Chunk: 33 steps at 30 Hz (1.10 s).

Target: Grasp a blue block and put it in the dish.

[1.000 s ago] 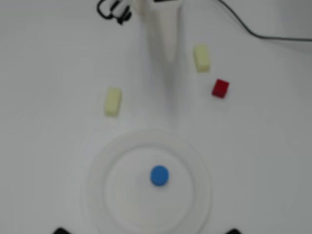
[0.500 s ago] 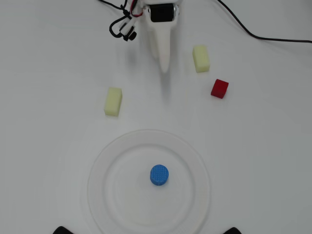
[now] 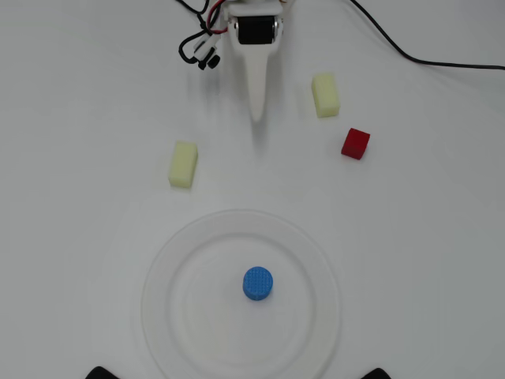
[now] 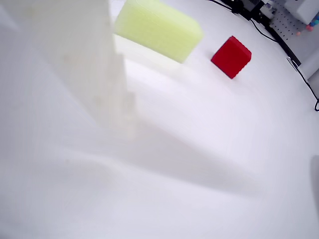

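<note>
From my seat I see the fingers (image 3: 257,106) in the overhead view as one narrow white wedge tapering to a tip near the top centre of the surface (image 3: 71,158), with no gap showing between them, so I read them as closed together and holding nothing. The tip is slightly blurred there. In the wrist view a single pale, blurred finger (image 4: 94,74) fills the upper left and hangs over bare surface, and I cannot make out a second one beside it. Nothing touches the fingers in either view. Nearest to them, a pale yellow block (image 3: 325,95) lies just to the right of the tip in the overhead view, and the red cube (image 3: 355,143) sits a little further right and lower; both also appear in the wrist view, the yellow one (image 4: 159,27) at the top and the red one (image 4: 231,56) to its right. A second yellow block (image 3: 183,163) lies to the lower left of the tip. The blue block (image 3: 258,283) is well apart from the fingers, straight below them in the overhead view, standing upright near the middle of the dish (image 3: 170,268), which occupies the lower centre of the surface. A black cable (image 3: 426,59) trails across the upper right.
</note>
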Each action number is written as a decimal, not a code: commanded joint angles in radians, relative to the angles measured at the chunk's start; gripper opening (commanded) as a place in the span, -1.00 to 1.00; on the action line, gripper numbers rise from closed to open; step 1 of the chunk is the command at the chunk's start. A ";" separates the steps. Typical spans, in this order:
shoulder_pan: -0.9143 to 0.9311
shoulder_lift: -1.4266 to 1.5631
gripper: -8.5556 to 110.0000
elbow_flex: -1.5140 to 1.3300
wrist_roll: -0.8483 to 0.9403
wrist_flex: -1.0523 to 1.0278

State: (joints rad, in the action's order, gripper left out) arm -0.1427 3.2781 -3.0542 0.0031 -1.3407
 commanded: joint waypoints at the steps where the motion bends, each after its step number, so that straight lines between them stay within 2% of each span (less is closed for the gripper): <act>1: -0.008 0.172 -0.85 -0.072 -0.003 -0.080; 12: -0.052 0.173 -0.85 -0.103 0.060 -0.077; 33: -0.044 0.173 -0.85 -0.103 0.043 -0.077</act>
State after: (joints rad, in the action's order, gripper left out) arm -0.1841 3.2781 -3.0649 0.0460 -1.3484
